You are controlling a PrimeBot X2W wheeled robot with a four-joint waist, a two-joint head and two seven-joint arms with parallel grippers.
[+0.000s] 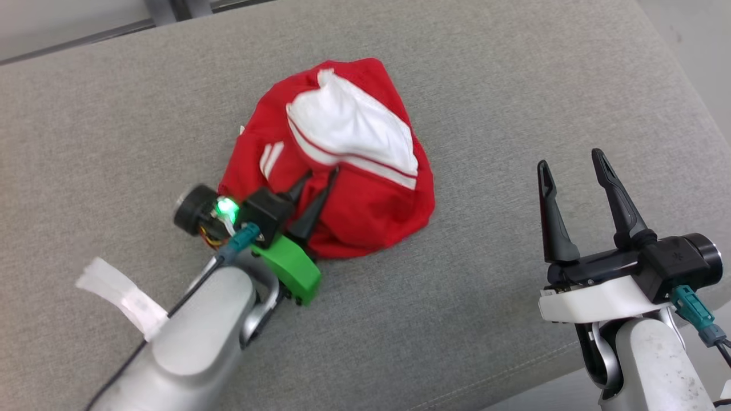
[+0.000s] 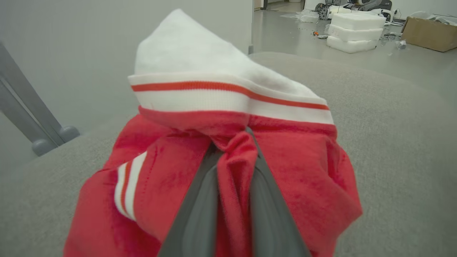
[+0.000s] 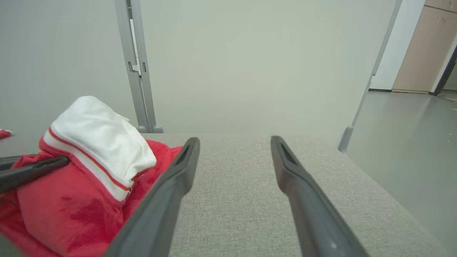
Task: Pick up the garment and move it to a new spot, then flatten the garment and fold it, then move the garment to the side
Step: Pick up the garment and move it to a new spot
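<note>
Red garment (image 1: 371, 211), pinched by one fold in my left end effector (image 1: 321, 173), could slip on lifting; right end effector (image 1: 570, 160) stood spread.

Bare grey floor (image 2: 285, 35), stacked foam blocks (image 2: 357, 32) and a cardboard box (image 2: 430, 34) suggest a lab.

left gripper (image 2: 234, 142) pinching red fold | garment (image 2: 228, 107) bunched on grey cushion (image 2: 392, 142)

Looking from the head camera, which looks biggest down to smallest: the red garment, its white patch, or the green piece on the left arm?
1. garment
2. white patch
3. green piece, clearly the smallest, though it sits nearer the camera and so may look larger than it is.
</note>
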